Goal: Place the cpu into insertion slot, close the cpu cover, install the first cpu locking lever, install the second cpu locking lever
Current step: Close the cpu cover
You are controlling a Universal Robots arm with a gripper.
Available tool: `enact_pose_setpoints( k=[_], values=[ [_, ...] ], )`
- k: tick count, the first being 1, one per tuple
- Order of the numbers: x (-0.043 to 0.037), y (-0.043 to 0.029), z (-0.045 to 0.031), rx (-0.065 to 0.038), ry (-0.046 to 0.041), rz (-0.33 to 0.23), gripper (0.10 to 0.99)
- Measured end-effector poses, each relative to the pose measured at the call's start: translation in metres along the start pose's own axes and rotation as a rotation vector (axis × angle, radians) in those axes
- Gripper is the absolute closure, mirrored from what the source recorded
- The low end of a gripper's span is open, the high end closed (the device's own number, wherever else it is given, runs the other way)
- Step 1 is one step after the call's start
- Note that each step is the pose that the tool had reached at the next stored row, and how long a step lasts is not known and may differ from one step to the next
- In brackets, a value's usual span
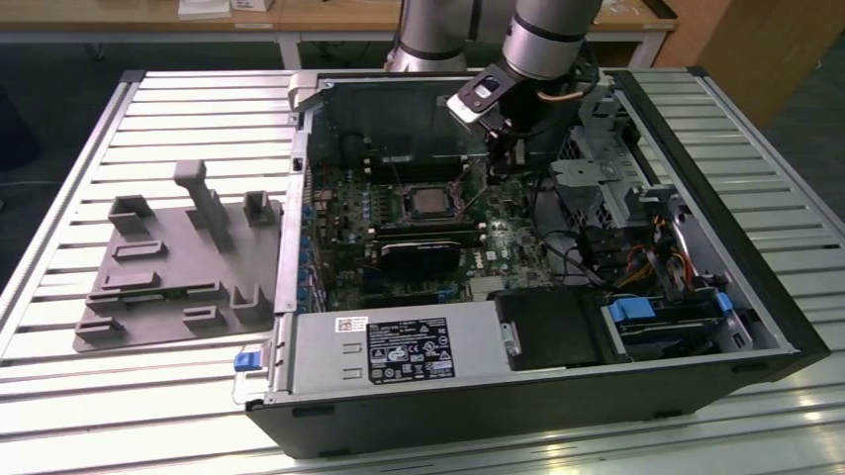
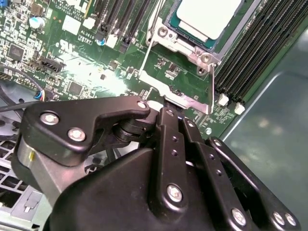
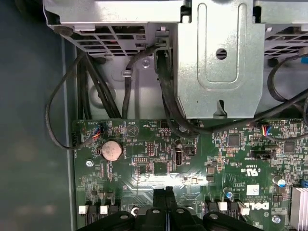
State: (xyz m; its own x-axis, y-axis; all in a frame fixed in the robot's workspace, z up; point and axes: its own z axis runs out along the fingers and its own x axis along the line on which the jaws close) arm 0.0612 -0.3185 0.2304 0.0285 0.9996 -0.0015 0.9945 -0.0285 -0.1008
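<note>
Black gripper (image 2: 168, 110), fingers pressed together, is held beside the thin silver-metal cpu cover (image 2: 187, 53).
Green circuit board (image 2: 163, 65) could be scraped by a slip.

The case (image 1: 528, 416) sits on the table (image 1: 133, 396). A tray (image 1: 145, 287) lies on the table, at the exterior view's left of the case. The cpu (image 1: 425, 201) lies on the board (image 1: 343, 213) inside the case. The gripper (image 1: 506, 163) hangs near the cpu, on the exterior view's right.
</note>
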Motion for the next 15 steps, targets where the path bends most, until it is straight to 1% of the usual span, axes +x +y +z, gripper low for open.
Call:
enact_pose_setpoints(
  k=[2, 4, 11, 15],
  values=[
    [-0.0001, -0.0034, 0.0004, -0.005, 0.0002, 0.0, 0.984],
    [-0.0002, -0.008, 0.0008, -0.011, 0.0003, 0.0, 0.984],
    [-0.0008, -0.0297, 0.003, -0.046, 0.0013, 0.0, 0.984],
    [-0.0012, -0.0411, 0.0041, -0.063, 0.0017, 0.0, 0.984]
  ],
)
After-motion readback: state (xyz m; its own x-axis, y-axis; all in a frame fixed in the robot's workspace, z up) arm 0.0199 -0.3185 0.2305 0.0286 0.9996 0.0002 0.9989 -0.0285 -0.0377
